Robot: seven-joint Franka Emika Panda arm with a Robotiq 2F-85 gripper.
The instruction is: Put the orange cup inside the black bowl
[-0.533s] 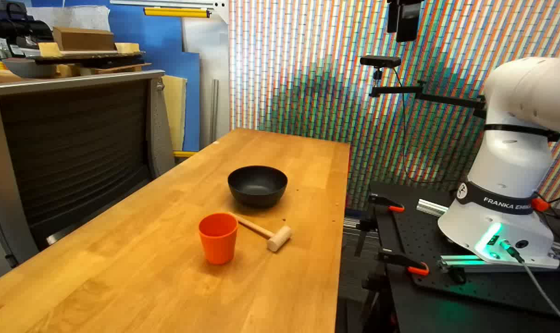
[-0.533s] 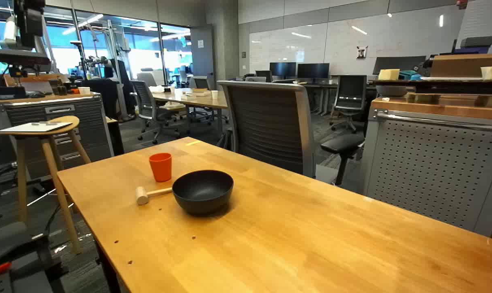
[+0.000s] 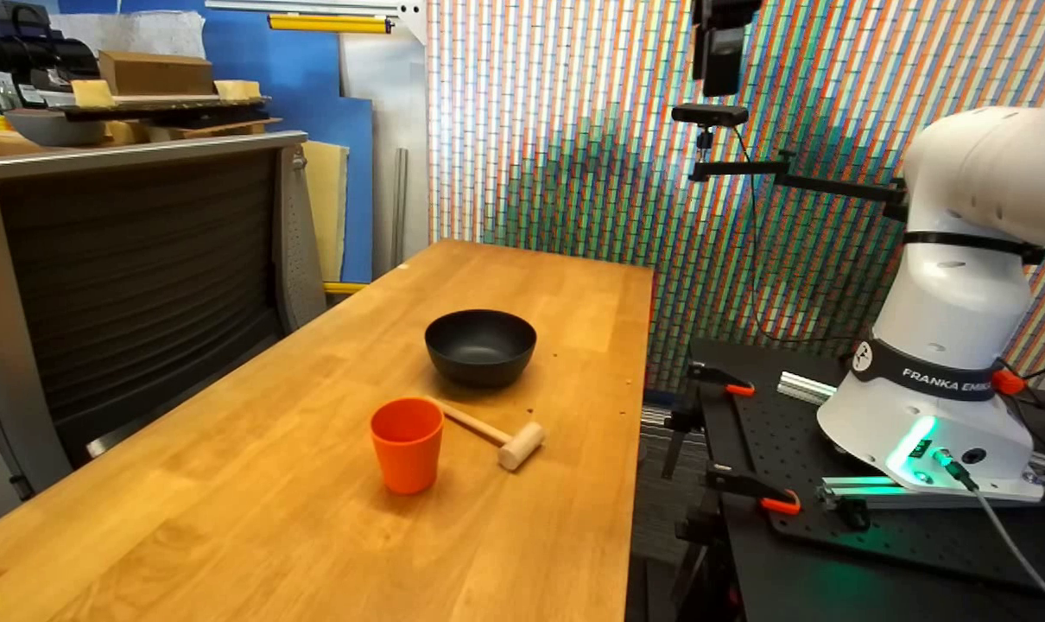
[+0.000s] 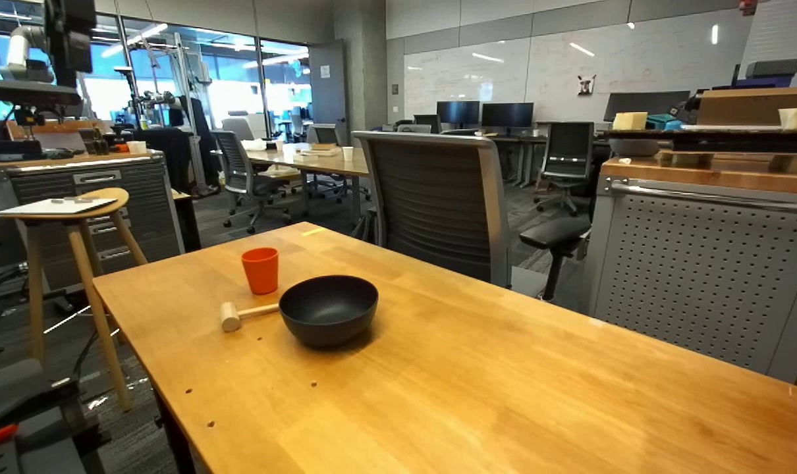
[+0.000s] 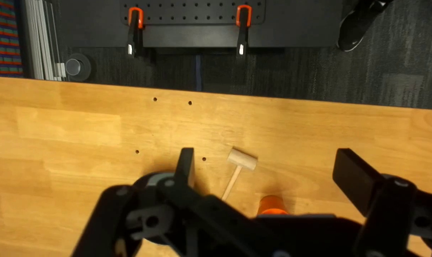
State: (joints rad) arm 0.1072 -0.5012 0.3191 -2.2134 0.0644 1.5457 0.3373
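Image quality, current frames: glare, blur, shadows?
Wrist view: near parts of the gripper soft, mallet crisper. In an exterior view: windows washed out, reflection streaks on the whiteboard, soft shadow beside the black bowl. In an exterior view: green base light glares.

matt black, smooth orange, grained wood
the tapered orange plastic cup [image 3: 408,458] looks smooth and satin to me, the round black bowl [image 3: 481,356] matt with a faint inner sheen. i see dull pale wood in the small mallet [image 3: 521,447], glossier grain on the honey-brown wooden tabletop [image 4: 504,382], matt black on my two-fingered gripper [image 5: 267,160], shine on a straight silver metal rail [image 3: 872,489].
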